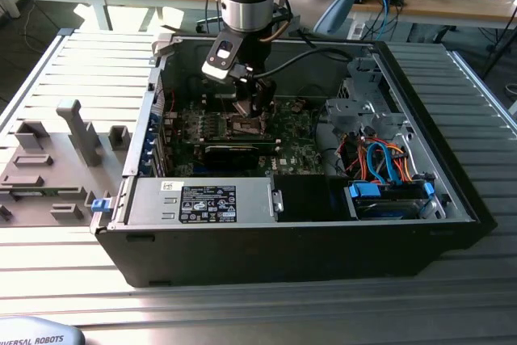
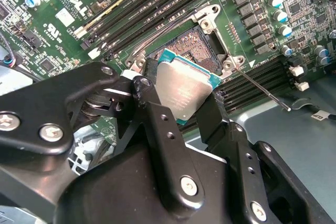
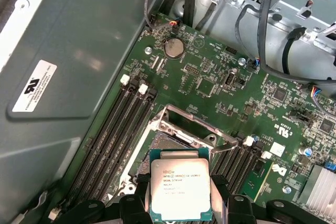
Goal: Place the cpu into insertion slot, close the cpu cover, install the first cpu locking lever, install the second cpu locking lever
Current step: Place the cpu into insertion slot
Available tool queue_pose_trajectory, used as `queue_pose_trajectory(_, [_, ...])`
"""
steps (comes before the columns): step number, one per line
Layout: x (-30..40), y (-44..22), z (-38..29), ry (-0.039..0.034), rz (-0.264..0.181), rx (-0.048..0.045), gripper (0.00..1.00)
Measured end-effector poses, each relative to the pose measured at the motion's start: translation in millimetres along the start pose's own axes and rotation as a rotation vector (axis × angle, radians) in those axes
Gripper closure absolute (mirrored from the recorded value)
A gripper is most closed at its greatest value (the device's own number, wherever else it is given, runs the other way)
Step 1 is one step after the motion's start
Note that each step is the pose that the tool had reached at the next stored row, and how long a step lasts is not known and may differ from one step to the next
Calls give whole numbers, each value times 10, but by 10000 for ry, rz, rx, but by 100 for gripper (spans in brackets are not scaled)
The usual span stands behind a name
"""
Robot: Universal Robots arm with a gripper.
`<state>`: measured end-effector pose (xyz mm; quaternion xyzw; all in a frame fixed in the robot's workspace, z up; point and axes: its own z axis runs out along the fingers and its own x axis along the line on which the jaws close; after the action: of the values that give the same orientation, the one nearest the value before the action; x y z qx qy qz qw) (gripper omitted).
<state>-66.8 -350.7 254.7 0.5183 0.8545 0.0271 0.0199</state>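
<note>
End effector (image 1: 258, 111), 1 o'clock of long black card (image 1: 236, 151) in exterior view, clamps silver-grey square cpu (image 3: 180, 190); edges turned out of line with the slot.

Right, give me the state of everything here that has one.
Dark square metal-rimmed insertion slot: empty.
Silvery metal-frame cpu cover: swung open.
Small square silver-topped cpu: held above the slot, unseated.
Black end effector: shut on the cpu.
</note>
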Motion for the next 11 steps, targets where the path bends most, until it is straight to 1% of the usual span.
queue_pose_trajectory(11, [0, 0, 5, -5, 65, 0, 46])
